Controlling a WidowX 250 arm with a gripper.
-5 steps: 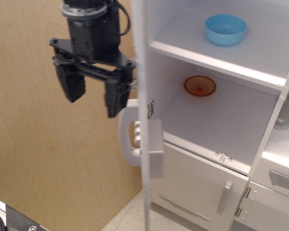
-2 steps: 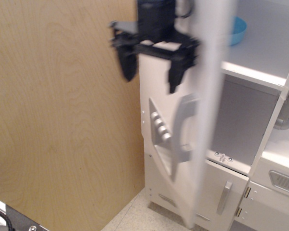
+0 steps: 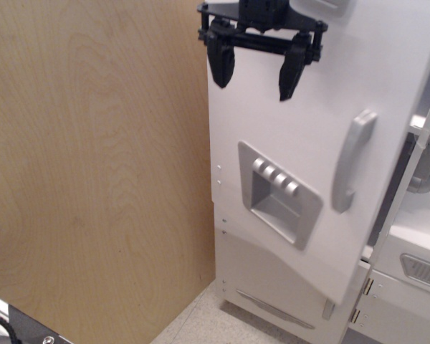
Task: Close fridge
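The fridge [image 3: 301, 165] is standing on the right, its big door looking almost shut. The gripper [image 3: 256, 72] is hovering at the door's top, fingers apart, holding nothing. Pushing flat and gently should finish it.

Fridge [image 3: 301, 129] to the right of a wood panel [image 3: 93, 172], gripper [image 3: 255, 75] in front of the door's upper part, dispenser panel [image 3: 278, 192] below it, bar handle [image 3: 351, 161] right of the panel, floor [image 3: 201, 326] beneath
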